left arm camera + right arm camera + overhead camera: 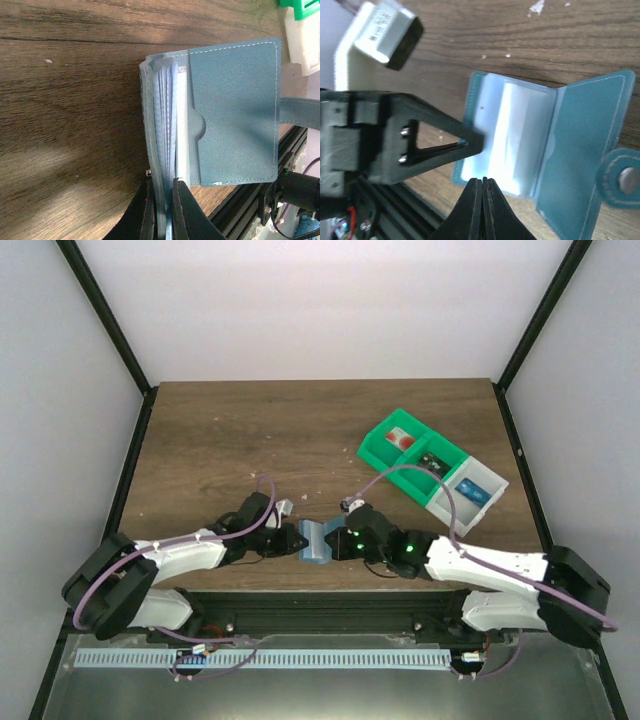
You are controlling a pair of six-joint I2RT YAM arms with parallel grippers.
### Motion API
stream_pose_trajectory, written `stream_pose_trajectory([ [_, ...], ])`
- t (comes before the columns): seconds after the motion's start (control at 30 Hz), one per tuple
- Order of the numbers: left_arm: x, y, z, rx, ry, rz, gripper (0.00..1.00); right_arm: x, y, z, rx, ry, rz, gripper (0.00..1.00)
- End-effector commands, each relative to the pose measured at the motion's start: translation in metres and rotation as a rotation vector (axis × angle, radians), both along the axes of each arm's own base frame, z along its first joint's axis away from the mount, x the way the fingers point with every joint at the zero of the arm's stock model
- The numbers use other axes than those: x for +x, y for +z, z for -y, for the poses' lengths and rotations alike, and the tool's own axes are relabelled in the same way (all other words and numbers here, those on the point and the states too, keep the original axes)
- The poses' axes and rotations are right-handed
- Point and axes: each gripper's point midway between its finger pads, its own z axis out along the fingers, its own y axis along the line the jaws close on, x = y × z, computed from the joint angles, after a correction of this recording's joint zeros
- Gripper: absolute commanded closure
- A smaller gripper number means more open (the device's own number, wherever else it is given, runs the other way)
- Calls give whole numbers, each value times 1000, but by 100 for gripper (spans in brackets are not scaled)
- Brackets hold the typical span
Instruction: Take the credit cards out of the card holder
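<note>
Holder pinned open, no card drawn yet.
The card holder point(317, 541) lies open at the table's point(200, 440) near edge. The left gripper point(162, 210) clenches its leaves, and the right gripper point(483, 200) is pinched empty beside the sleeves. Next, it likely must part and catch a card's edge.

From above, the holder point(316, 542) was too small to show any cards, and what lay in the bins point(383, 466) was too small to name. At the left wrist, the bottom edge cut off the left gripper point(163, 186) and the right edge cut the strap point(299, 113); the sleeves point(167, 110) showed edge-on only. At the right wrist, glare washed out the pockets point(512, 135), so no cards could be told, and the right gripper point(482, 182) ran off the bottom.
</note>
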Motion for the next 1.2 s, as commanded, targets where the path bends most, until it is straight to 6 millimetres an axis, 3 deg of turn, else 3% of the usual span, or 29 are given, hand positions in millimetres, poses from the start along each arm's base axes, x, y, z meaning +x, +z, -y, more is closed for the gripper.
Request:
stream_pose_trajectory([
  [0.0, -4, -8, -4, 36, -1, -14, 100, 19, 4, -16, -17, -28, 47, 100],
  [0.2, -10, 2, 6, -54, -35, -16, 93, 27, -50, -8, -157, -68, -1, 100],
  [0.37, -15, 1, 8, -102, -39, -20, 87, 27, -83, 3, -167, -86, -52, 99],
  [0.67, -18, 8, 16, -178, -65, -18, 75, 22, -101, 0, -142, -53, -103, 100],
  [0.83, -19, 8, 17, -189, -78, -13, 85, 21, -105, -1, -138, -50, -111, 99],
  [0.97, -20, 18, 20, -234, -90, 9, 73, 20, -109, 0, -120, -44, -129, 100],
  [1.07, -20, 23, 21, -250, -90, 27, 77, 21, -110, 1, -111, -47, -133, 100],
  [1.17, -20, 24, 20, -258, -91, 36, 94, 21, -108, 2, -98, -49, -129, 100],
])
